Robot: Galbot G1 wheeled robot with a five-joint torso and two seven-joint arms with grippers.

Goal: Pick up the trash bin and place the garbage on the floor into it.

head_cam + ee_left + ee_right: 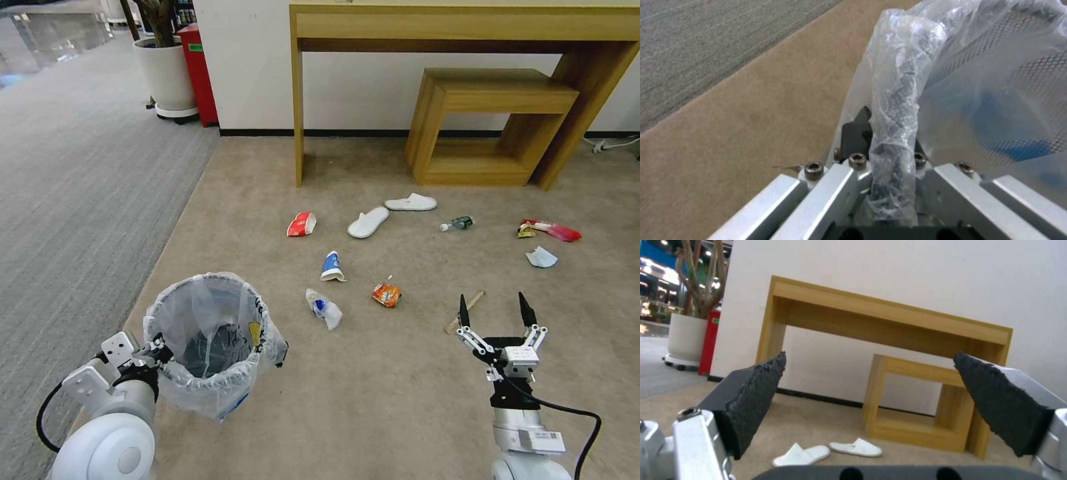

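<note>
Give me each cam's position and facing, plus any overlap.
Head: up high, looking forward and down at the floor; left gripper and right gripper show.
Left wrist: on the left arm, looking along its fingers, shut on the trash bin rim.
Right wrist: low, facing the wall, between open fingers.
Shared: head and right wrist both see the slippers.

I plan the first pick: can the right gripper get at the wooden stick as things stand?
Probably yes. The right gripper is open and empty, the wooden stick lies well below its fingertips on bare floor, and nothing stands between.
</note>
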